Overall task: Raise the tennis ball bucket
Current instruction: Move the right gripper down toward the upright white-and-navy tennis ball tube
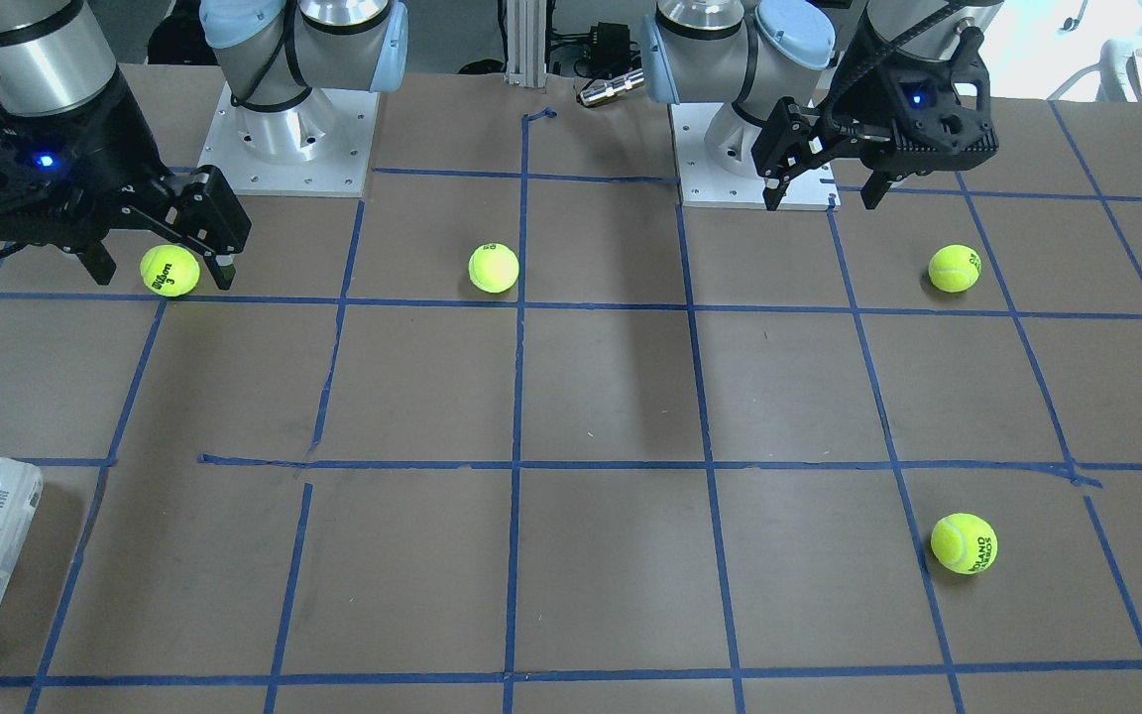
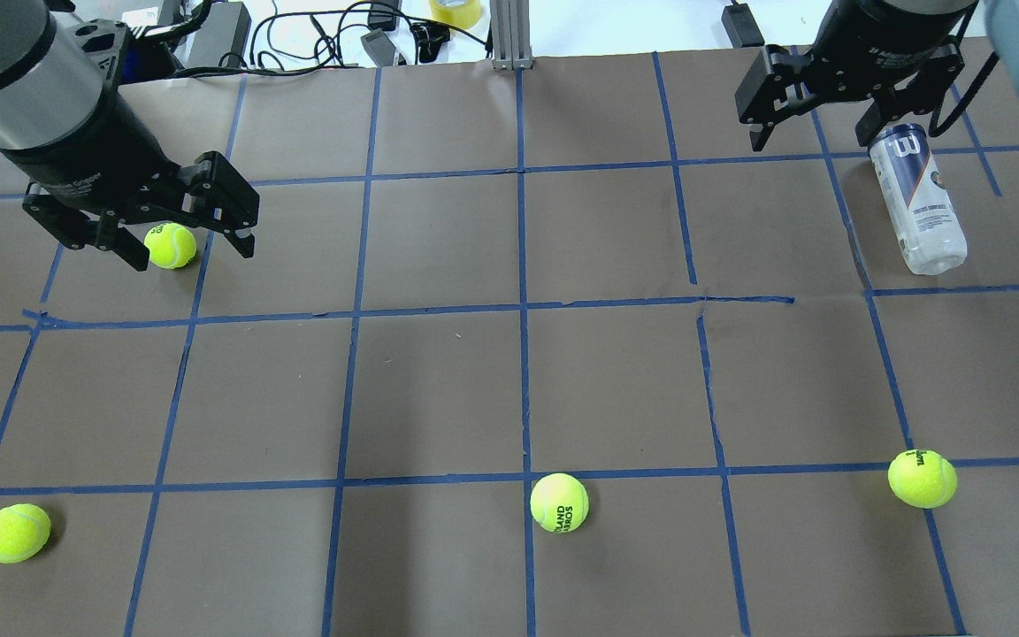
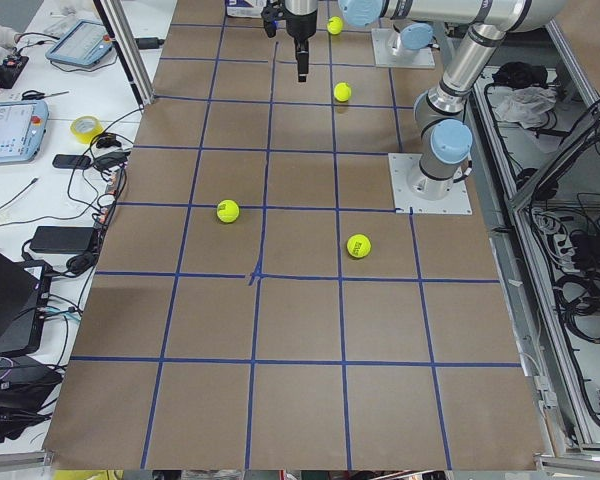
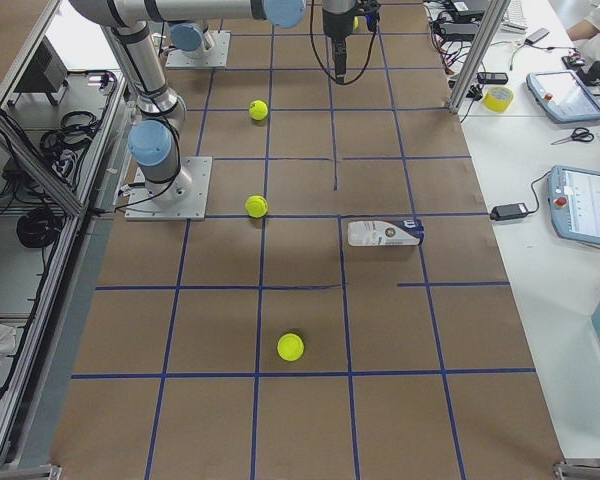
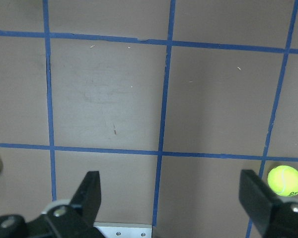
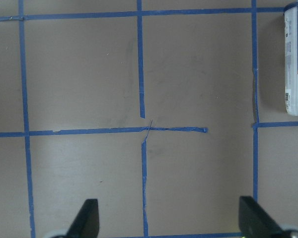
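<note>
The brown desk (image 2: 439, 398), squared off with blue tape (image 2: 524, 389), takes up most of what you see. The left pincer (image 2: 191, 254) hangs over its left side, spread wide and holding nothing, and its wrist view looks straight down on taped squares. The right pincer (image 2: 813, 139) hangs over the right side, spread just as wide and just as empty. The bucket (image 2: 919, 205) lies on its side on the far right part of the desk, away from the robot and touched by neither pincer. In the right wrist view it shows only at the upper right edge. Four balls (image 2: 559, 502) lie scattered well apart. Three sit in a row near the robot, and one lies far left, where the overhead view lines it up with the left pincer.
</note>
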Robot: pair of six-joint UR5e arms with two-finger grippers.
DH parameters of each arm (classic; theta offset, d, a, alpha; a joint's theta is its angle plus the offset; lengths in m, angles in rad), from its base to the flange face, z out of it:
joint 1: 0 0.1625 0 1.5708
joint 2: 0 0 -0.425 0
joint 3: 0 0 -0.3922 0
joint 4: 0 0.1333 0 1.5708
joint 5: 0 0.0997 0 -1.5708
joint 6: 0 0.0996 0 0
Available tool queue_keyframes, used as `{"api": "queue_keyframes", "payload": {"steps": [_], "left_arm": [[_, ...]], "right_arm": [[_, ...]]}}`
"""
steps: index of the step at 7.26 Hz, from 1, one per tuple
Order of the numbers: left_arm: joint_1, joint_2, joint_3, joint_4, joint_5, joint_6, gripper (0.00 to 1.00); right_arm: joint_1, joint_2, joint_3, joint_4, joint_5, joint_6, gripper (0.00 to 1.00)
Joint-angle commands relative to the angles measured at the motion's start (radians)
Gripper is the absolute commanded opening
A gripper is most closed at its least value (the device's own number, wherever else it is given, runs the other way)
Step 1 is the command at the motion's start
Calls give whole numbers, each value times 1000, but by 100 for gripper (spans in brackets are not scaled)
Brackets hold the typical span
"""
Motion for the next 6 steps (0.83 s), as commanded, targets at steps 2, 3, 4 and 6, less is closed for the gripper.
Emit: {"api": "queue_keyframes", "payload": {"steps": [2, 3, 4, 6], "left_arm": [[-1, -2, -5, 0, 1, 0, 100], [-1, 0, -5, -2, 0, 0, 100], [-1, 0, -5, -5, 0, -2, 100], [-1, 2, -5, -6, 1, -2, 100]], "right_arm": [[-173, 125, 5, -45, -16, -48, 100], [-219, 185, 5, -51, -35, -115, 100], [-271, 224, 5, -80, -65, -190, 100], [-294, 322, 5, -197, -88, -309, 100]]}}
